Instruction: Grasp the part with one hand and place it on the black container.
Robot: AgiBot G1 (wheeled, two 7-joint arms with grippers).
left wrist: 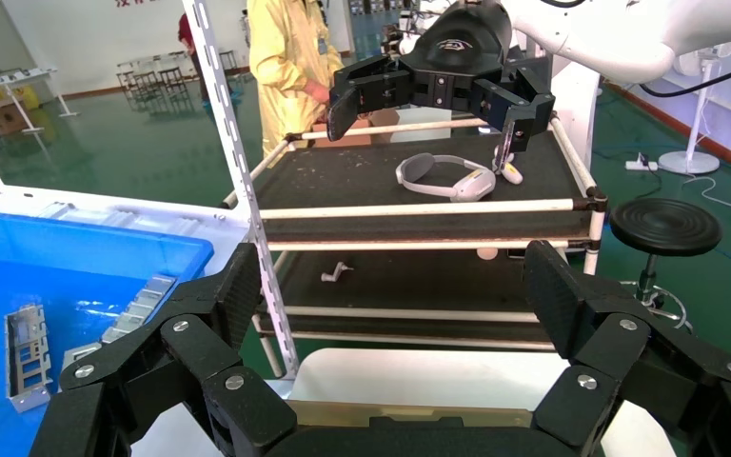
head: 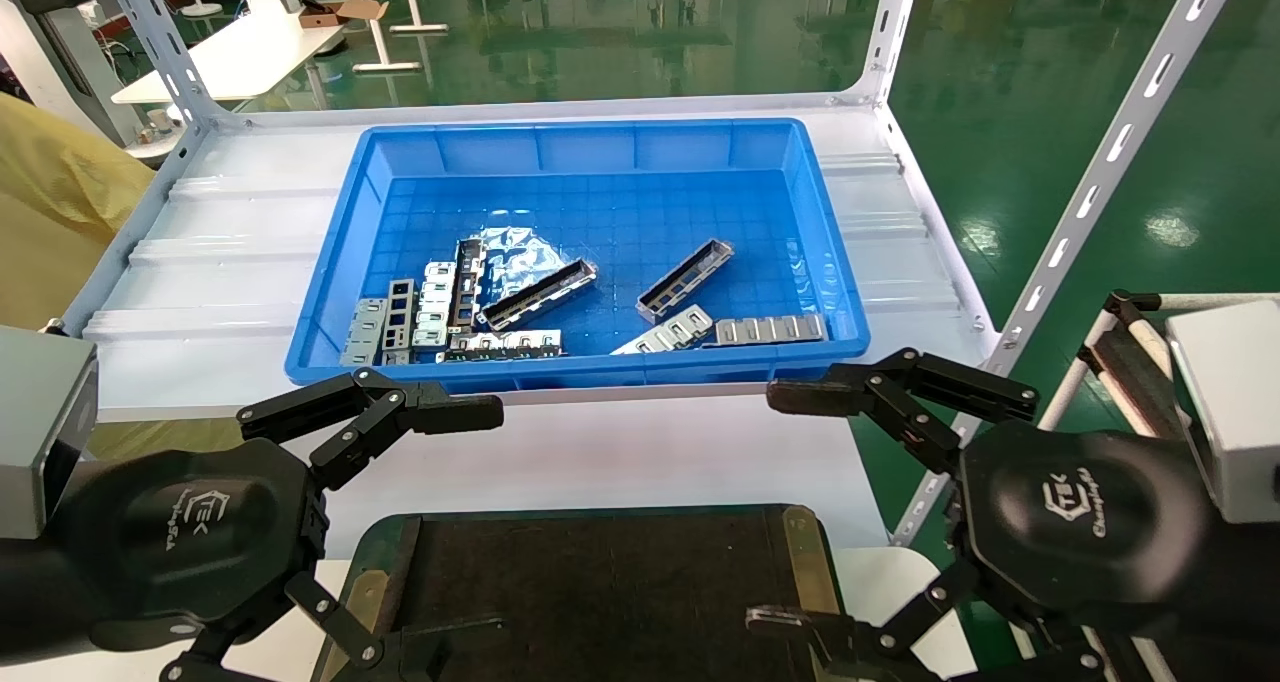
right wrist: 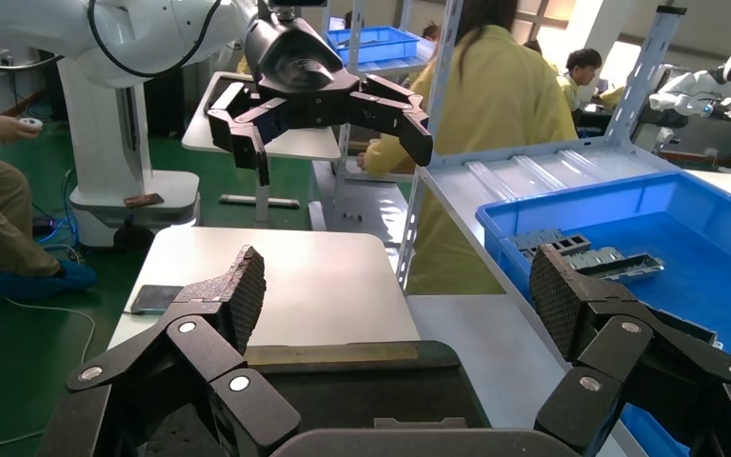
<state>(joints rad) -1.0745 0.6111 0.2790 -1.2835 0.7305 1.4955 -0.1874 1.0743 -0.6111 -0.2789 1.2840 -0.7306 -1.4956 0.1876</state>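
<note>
The part (head: 686,280), a grey channel bar with cutouts, lies at the right of the blue bin (head: 330,292), apart from both hands. A darker look-alike bar (head: 536,295) lies to its left. The black container (head: 600,582) sits below the bin at the near edge, with brass strips on its sides. My left gripper (head: 450,532) hovers open and empty over the container's left end. My right gripper (head: 780,507) hovers open and empty over its right end. Each wrist view shows its own gripper, left (left wrist: 395,295) and right (right wrist: 395,295), spread wide above the container (right wrist: 343,381).
Flat silver tabbed strips (head: 430,312) also lie in the bin. The bin rests on a white shelf (head: 200,262) with perforated uprights (head: 1090,182). A cart (left wrist: 419,190) stands to the right, and people work nearby.
</note>
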